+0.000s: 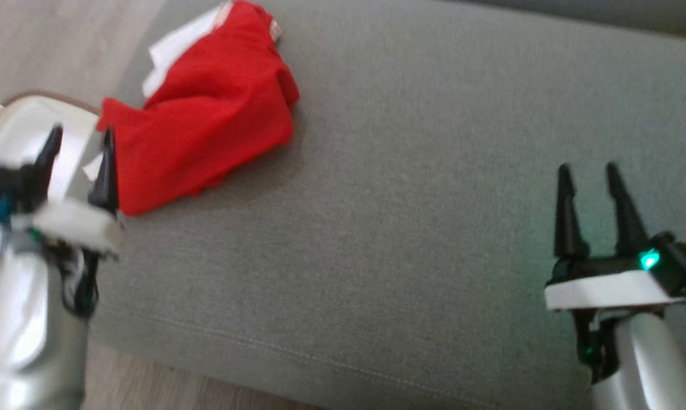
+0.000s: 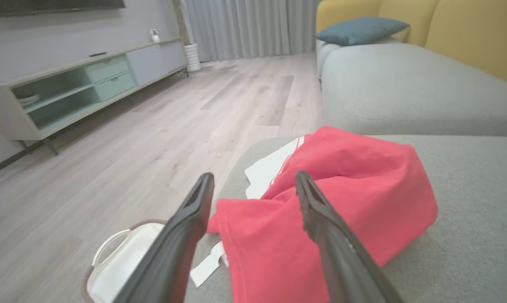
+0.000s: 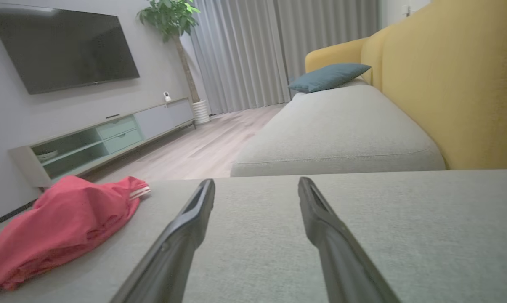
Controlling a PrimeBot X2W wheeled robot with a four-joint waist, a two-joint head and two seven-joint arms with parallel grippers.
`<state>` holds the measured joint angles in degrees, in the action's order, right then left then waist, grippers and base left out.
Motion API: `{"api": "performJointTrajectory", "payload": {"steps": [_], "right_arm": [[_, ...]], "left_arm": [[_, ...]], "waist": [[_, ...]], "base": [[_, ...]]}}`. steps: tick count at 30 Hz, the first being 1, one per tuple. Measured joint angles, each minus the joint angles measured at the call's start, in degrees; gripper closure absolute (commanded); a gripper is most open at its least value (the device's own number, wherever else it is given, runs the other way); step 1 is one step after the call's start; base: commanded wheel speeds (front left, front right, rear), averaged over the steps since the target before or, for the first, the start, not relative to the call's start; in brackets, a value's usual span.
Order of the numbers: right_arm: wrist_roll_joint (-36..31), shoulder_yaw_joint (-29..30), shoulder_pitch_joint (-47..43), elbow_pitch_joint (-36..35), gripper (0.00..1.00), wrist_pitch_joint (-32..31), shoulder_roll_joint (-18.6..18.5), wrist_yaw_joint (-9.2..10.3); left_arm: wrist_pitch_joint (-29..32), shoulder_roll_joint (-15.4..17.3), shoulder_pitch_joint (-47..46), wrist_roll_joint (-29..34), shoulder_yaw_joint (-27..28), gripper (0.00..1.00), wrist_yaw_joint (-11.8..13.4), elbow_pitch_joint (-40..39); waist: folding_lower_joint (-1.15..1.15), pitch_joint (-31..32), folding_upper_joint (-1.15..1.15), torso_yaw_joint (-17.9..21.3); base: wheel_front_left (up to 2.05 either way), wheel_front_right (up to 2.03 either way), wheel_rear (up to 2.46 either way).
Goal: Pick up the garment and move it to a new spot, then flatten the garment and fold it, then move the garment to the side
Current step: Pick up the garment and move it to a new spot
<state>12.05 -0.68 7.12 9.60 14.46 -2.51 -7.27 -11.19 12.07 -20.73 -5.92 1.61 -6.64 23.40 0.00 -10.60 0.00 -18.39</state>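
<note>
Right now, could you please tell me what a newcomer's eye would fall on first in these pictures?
The crumpled red and white cloth garment lies at the far left corner of the grey fabric cushion. The open left gripper hovers close beside it; the open right gripper hangs far right.

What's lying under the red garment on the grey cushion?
The grey cushion carries the red garment. White cloth pokes out beneath its far edge; how far it runs underneath is covered.

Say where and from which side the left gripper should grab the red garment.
Probably the bunched near corner of the red garment, reached from the left by the open left gripper: that fold lies on the grey cushion nearest its fingers.
</note>
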Motion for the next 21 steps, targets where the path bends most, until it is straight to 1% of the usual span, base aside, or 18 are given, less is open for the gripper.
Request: {"api": "performJointTrajectory", "payload": {"steps": [2, 4, 6, 10, 12, 14, 15, 18, 21], "right_arm": [[-1.15, 1.4, 0.96, -0.9, 0.0, 0.0, -0.01, 0.0], [-2.41, 2.45, 1.68, -1.93, 0.0, -0.01, -0.03, 0.0], [-3.08, 2.86, 2.07, -3.27, 0.0, -0.09, -0.07, 0.0], [-3.83, 2.86, 2.07, -4.98, 0.0, -1.38, -0.07, 0.0], [-4.08, 2.75, 2.07, -5.72, 0.0, -1.65, -0.07, 0.0], [-4.08, 2.53, 2.07, -6.58, 0.0, -1.96, -0.08, 0.0], [-4.34, 2.01, 2.08, -7.27, 0.0, -2.42, -0.09, 0.0], [-4.56, 1.03, 2.08, -7.91, 0.0, -2.77, -0.09, 0.0], [-4.57, 0.87, 2.09, -8.39, 0.0, -2.98, -0.1, 0.0]], "left_arm": [[2.29, 1.76, -4.54, -1.07, -2.33, 0.0, -0.49, 2.97], [4.52, 3.72, -8.93, -2.27, -5.86, 0.0, -0.51, 6.2], [5.82, 5.97, -12.85, -4.46, -11.59, 0.0, -0.73, 8.71], [8.75, 8.82, -19.58, -11.1, -21.49, 0.0, -0.92, 12.81], [9.62, 10.38, -22.54, -13.73, -24.71, 0.0, -0.92, 15.17], [9.66, 11.93, -25.46, -15.23, -26.66, 0.0, -0.92, 17.86], [9.57, 13.15, -28.14, -16.16, -28.87, 0.0, -0.92, 20.36], [9.48, 13.19, -30.86, -19.37, -31.74, 0.0, -0.92, 23.31], [8.73, 13.41, -32.77, -20.75, -34.93, 0.0, -0.92, 26.3]], "waist": [[0.0, -1.98, 0.0, 0.53], [0.0, -3.93, 0.0, 1.07], [0.0, -5.76, 0.0, 1.61], [0.01, -8.72, 0.0, 2.76], [0.01, -9.89, 0.0, 3.36], [0.01, -10.89, 0.0, 3.93], [0.01, -11.71, 0.0, 4.51], [0.0, -12.71, 0.0, 5.3], [0.0, -13.68, 0.0, 5.94]], "base": [[0.0, 0.0, 0.0], [0.0, 0.0, 0.0], [0.0, 0.0, 0.0], [0.0, 0.0, 0.0], [0.0, 0.0, 0.0], [0.0, 0.0, 0.0], [0.0, 0.0, 0.0], [0.0, 0.0, 0.0], [0.0, 0.0, 0.0]]}}
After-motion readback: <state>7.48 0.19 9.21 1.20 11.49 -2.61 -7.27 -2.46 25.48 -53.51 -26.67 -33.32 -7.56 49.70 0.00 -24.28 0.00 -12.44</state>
